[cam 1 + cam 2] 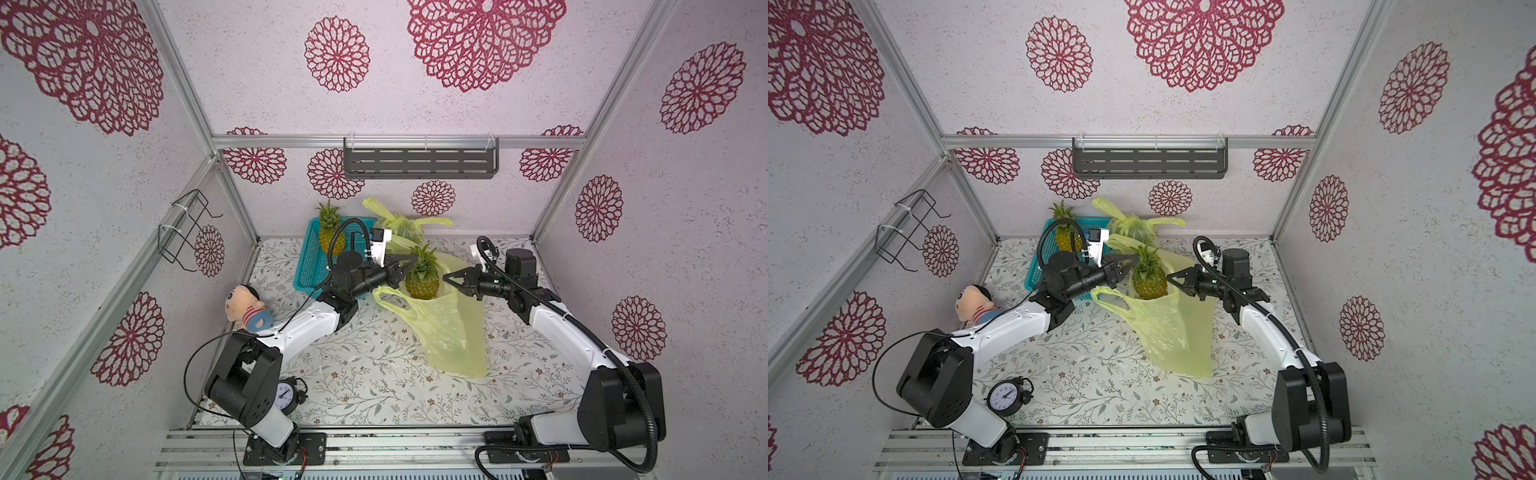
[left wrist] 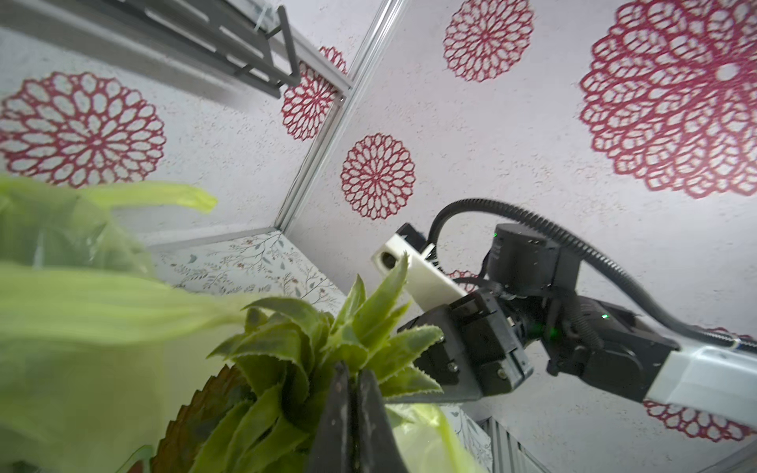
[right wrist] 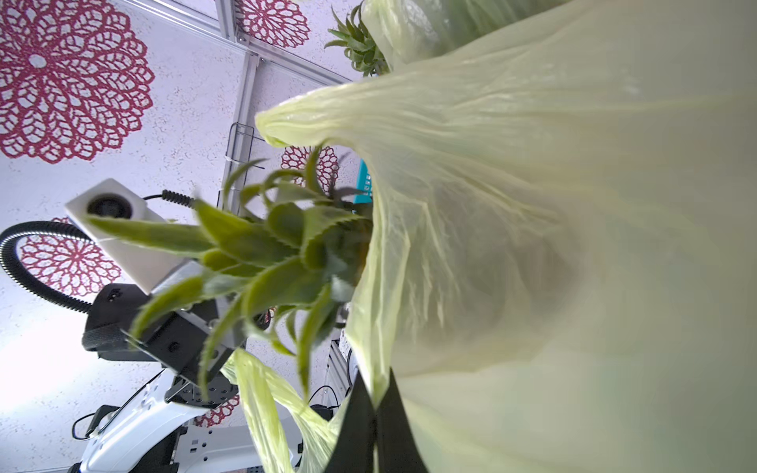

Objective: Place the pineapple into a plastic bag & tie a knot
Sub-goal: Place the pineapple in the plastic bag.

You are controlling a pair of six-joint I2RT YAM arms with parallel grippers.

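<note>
In both top views the yellow-brown, green-crowned pineapple [image 1: 422, 284] stands upright in the mouth of the translucent yellow-green plastic bag [image 1: 451, 336], whose body hangs above the floral tabletop [image 1: 353, 374]. The left gripper [image 1: 406, 265] meets the crown and the right gripper [image 1: 445, 277] holds the rim opposite. In the left wrist view the 2 fingers [image 2: 370, 413] are pressed together among the leaves, apparently pinching 1, though the contact itself is hidden. In the right wrist view the fingers [image 3: 395, 430] pinch bag film. I judge the fruit should be lowered deeper with the rim held high and wide. Film veils how much fruit is inside.
</note>
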